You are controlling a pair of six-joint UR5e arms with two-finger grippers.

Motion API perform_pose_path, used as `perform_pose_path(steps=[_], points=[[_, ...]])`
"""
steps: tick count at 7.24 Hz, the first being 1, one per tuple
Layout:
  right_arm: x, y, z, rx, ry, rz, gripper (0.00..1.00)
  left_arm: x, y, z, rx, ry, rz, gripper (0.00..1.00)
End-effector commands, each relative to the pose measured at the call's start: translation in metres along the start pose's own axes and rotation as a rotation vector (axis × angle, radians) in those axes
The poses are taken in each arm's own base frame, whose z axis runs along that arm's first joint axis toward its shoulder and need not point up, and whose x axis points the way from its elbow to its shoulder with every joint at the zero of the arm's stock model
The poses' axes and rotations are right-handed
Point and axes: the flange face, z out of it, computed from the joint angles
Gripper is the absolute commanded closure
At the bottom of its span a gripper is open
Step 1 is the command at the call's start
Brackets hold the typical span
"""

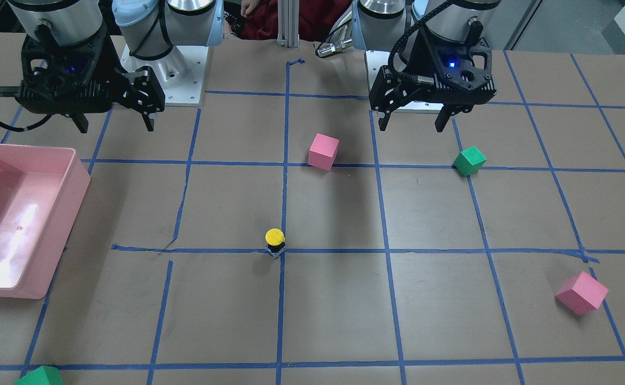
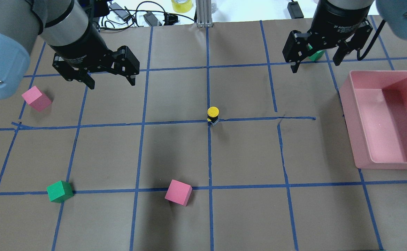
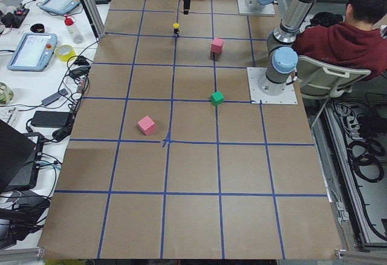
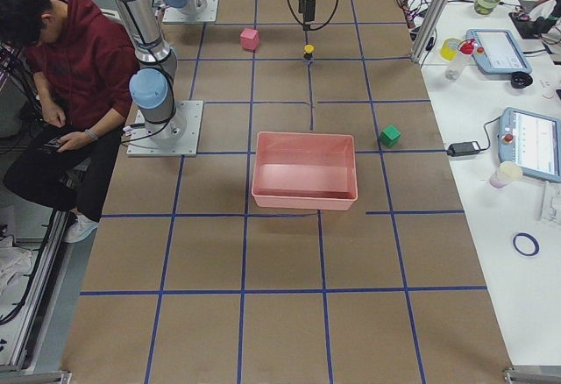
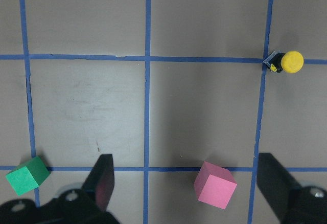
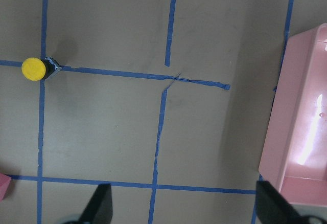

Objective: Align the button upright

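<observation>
The button (image 2: 213, 114) stands upright on a blue tape crossing at the table's middle, yellow cap on top and black body and grey base below. It also shows in the front view (image 1: 274, 241), the left wrist view (image 5: 286, 62) and the right wrist view (image 6: 37, 69). My left gripper (image 2: 111, 83) hangs open and empty above the table, well to the button's left; it also shows in the front view (image 1: 411, 128). My right gripper (image 2: 315, 66) hangs open and empty, far to the button's right and beyond it; it also shows in the front view (image 1: 117, 128).
A pink bin (image 2: 355, 122), with nothing in it, sits at the right edge. Pink cubes (image 2: 36, 98) (image 2: 178, 192) and a green cube (image 2: 60, 191) lie on the left and near side. Another green cube (image 2: 316, 55) shows behind the right gripper. A seated person is behind the robot.
</observation>
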Motion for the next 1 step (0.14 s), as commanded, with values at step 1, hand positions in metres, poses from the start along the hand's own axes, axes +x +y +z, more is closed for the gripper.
perform_pose_path(steps=[1], points=[[0.0007, -0.0004, 0.0004, -0.001, 0.0, 0.001, 0.0, -0.0001, -0.0001, -0.0001, 0.0, 0.0, 0.0, 0.0]])
